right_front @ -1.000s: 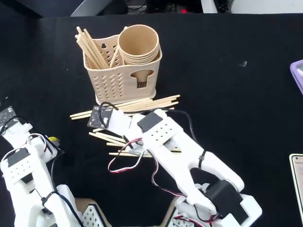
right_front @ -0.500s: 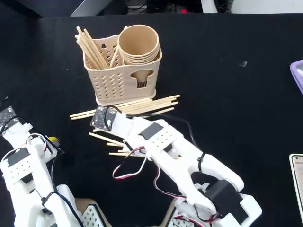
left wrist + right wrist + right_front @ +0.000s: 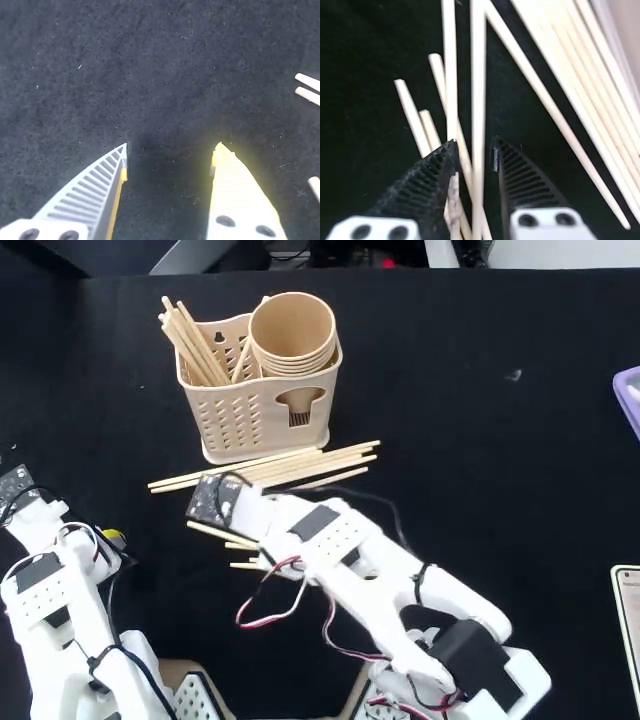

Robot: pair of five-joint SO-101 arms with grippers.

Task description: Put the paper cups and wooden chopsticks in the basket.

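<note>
A beige basket (image 3: 250, 405) stands at the back left with stacked paper cups (image 3: 292, 332) in one side and several wooden chopsticks (image 3: 190, 340) in the other. Loose chopsticks (image 3: 290, 465) lie in front of it, and more (image 3: 222, 534) poke out beside my right arm (image 3: 340, 540). My right gripper (image 3: 472, 142) hovers low over that nearer pile, narrowly open, with one chopstick (image 3: 478, 75) running between its fingers. My left gripper (image 3: 170, 147) is open over bare black cloth, with chopstick ends (image 3: 307, 87) off to one side. The left arm (image 3: 45, 585) sits at the front left.
A purple container (image 3: 630, 390) shows at the right edge, and a white card (image 3: 628, 605) lies nearer the front right. The black cloth to the right of the basket is bare.
My right arm has shifted slightly toward the front left, lower over the nearer chopsticks. The left arm has kept still.
</note>
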